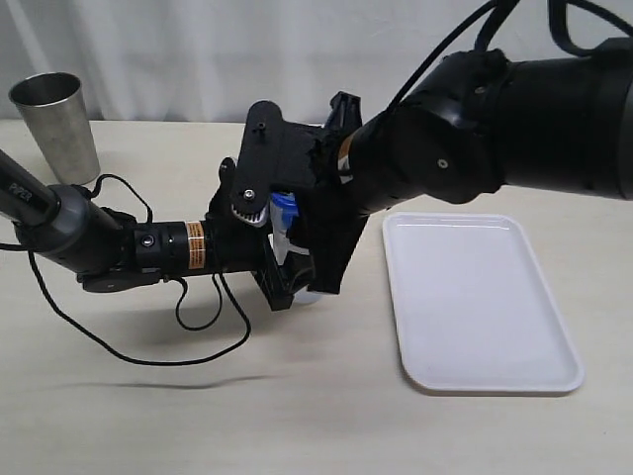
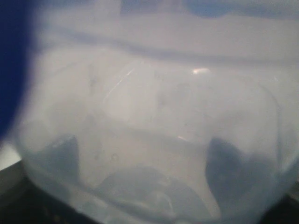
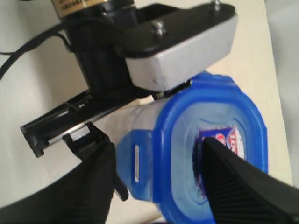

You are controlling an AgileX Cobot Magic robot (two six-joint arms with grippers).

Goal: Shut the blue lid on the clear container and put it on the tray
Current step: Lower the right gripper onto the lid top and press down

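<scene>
Our left gripper (image 1: 289,265) grips the container (image 2: 149,140); the lid (image 3: 187,107) sits under the wide jaws of our right gripper (image 3: 154,142). Uneven pressing could leave it unsealed.

The blue lid (image 3: 184,140) was glossy, slightly see-through plastic, and the clear container (image 2: 154,121) was smooth, cloudy plastic that caught small glints. The fingers (image 3: 243,191) had matt black, finely ribbed faces. The tray (image 1: 475,297) was smooth white plastic with a soft sheen, the cup (image 1: 57,124) dull brushed metal, and the bench (image 1: 297,416) pale and matt.
</scene>
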